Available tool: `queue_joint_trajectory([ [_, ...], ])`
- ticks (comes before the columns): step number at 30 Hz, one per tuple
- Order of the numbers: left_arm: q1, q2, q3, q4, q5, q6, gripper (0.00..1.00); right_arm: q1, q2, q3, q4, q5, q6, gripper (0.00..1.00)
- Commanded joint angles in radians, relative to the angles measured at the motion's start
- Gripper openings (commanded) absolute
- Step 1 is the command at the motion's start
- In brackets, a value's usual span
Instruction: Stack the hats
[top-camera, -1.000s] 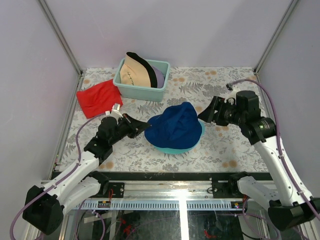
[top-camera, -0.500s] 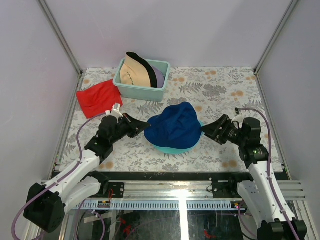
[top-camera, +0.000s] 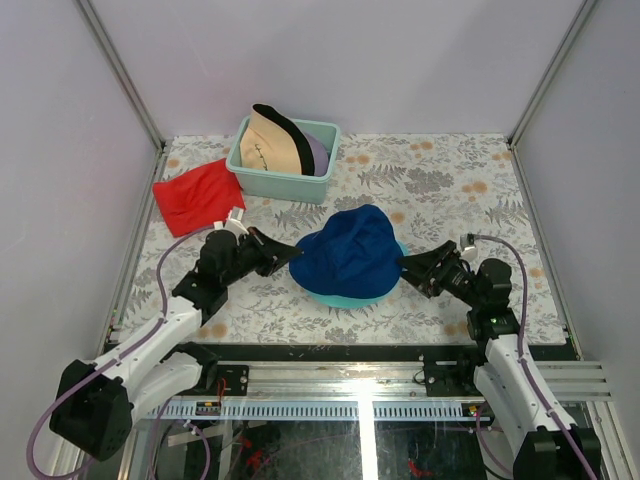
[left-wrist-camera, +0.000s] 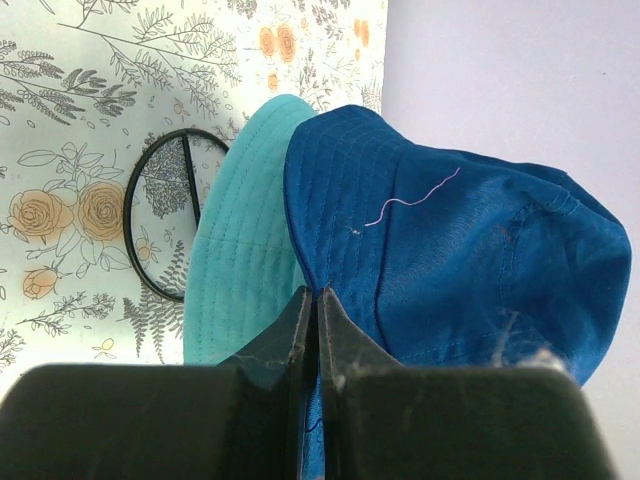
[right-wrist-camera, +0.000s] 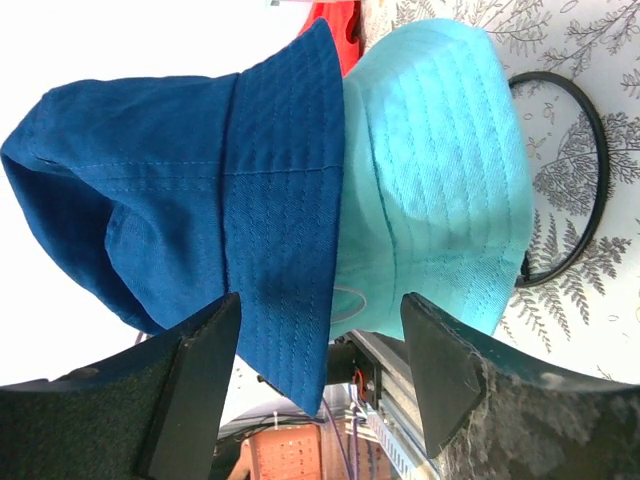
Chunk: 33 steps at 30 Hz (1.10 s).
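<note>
Since one second before, the right gripper (top-camera: 408, 265) had come down from a raised place over the right side of the table (top-camera: 450, 180) and moved close to the hats, while the left arm stayed almost where it was. Its fingers stood apart, and in the right wrist view the right edge of both brims lay between them, not pressed.

The dark blue hat (top-camera: 350, 255) sat on top of the teal hat (top-camera: 340, 298) near the middle of the table, and only a teal rim showed under it at the near side. The left gripper (top-camera: 288, 254) was at the left edge of the stack, with its fingers pressed together on the brim of the dark blue hat.

The tan hat (top-camera: 268, 145) and the lavender hat (top-camera: 318, 150) were in the bin (top-camera: 280, 185) at the far side. The red cloth (top-camera: 195, 195) lay flat just left of the bin.
</note>
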Motion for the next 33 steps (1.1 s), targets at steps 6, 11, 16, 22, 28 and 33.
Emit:
queue_joint_trajectory([
  [6, 0.016, 0.062, 0.003, 0.104, 0.024, 0.013, 0.00, -0.003, 0.025, -0.028, 0.290, -0.019, 0.145, 0.69],
  [11, 0.018, 0.077, 0.007, 0.114, 0.027, 0.014, 0.00, -0.003, 0.054, -0.027, 0.315, -0.029, 0.152, 0.61],
  [16, 0.020, 0.079, 0.002, 0.120, 0.025, 0.011, 0.00, -0.003, 0.078, -0.054, 0.337, -0.036, 0.150, 0.38],
  [22, 0.025, 0.082, -0.002, 0.125, 0.022, 0.011, 0.00, -0.003, 0.077, -0.090, 0.281, -0.034, 0.106, 0.03],
  [28, 0.034, 0.084, -0.036, 0.128, 0.013, 0.022, 0.00, -0.003, 0.050, -0.106, 0.142, -0.011, -0.007, 0.00],
  [33, 0.045, 0.104, -0.084, 0.143, 0.007, 0.037, 0.00, -0.003, 0.084, -0.079, 0.037, 0.009, -0.111, 0.00],
])
